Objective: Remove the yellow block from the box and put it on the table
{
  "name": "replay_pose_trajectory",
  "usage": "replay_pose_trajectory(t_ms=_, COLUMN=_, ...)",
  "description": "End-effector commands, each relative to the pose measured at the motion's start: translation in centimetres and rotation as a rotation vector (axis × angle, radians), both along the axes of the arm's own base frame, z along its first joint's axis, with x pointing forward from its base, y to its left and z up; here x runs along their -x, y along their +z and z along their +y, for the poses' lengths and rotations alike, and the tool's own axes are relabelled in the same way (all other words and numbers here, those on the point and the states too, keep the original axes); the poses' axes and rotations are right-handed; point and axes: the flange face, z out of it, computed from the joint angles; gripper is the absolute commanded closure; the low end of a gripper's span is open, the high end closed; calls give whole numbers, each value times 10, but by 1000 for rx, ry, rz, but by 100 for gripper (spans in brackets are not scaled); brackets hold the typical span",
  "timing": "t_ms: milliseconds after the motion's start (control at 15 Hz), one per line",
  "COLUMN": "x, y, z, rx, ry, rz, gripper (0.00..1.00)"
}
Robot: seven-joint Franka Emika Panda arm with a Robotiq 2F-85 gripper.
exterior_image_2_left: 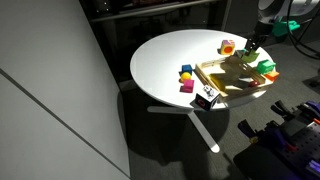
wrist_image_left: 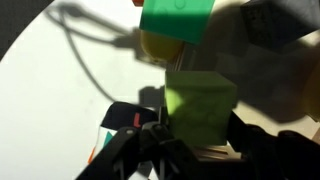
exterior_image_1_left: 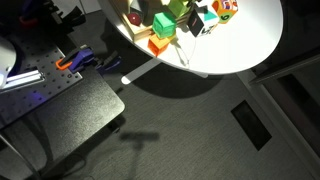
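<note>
While the gripper (exterior_image_2_left: 253, 50) is hanging over the far end of the box (exterior_image_2_left: 215, 72) in an exterior view, the arm is coming down from the frame's top corner, mostly cut off. The box is lying on the round white surface (exterior_image_2_left: 165, 60), toward the rim.

Wrist view is showing the yellow block (wrist_image_left: 200, 105) as a pale, lime-tinged cube filling mid-frame, right in front of the dark fingers (wrist_image_left: 125, 155). A brighter green block (wrist_image_left: 178, 18) is sitting just beyond it, w/ a rounded yellow piece (wrist_image_left: 158, 45) peeking out beside that one. Dark finger shapes are showing low in the frame on both sides of the cube, but heavy shadow is hiding the tips, so can't tell whether they're spread or clamping on it. Shaded wood of the box is lying on one side of the cube and bare white top on the other, so the cube is sitting approx. at the box's edge; inside or on the rim, can't tell.

Outside the box, on the side away from the gripper, a blue block, a yellow ball and a magenta block (exterior_image_2_left: 186, 88) are resting near each other. A black-and-white block (exterior_image_2_left: 206, 97) is sitting just beside the box's near corner, and an orange block (exterior_image_2_left: 228, 47) is standing beyond the box's far side.
</note>
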Motion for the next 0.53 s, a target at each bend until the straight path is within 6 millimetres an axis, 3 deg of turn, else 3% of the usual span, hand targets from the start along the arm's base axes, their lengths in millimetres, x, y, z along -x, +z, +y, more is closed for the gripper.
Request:
replay_pose_trajectory(t_ms=0, x=-3, y=2, z=-17, rx=-11, ry=-87, rz=-17, gripper=70)
replay_pose_trajectory(t_ms=400, x=5, y=-2, z=-32, rx=-16, ry=-161, rz=-11, gripper=70)
replay_pose_trajectory(t_ms=467, x=6, y=-5, z=-32, rx=-14, ry=-164, rz=-6, gripper=66)
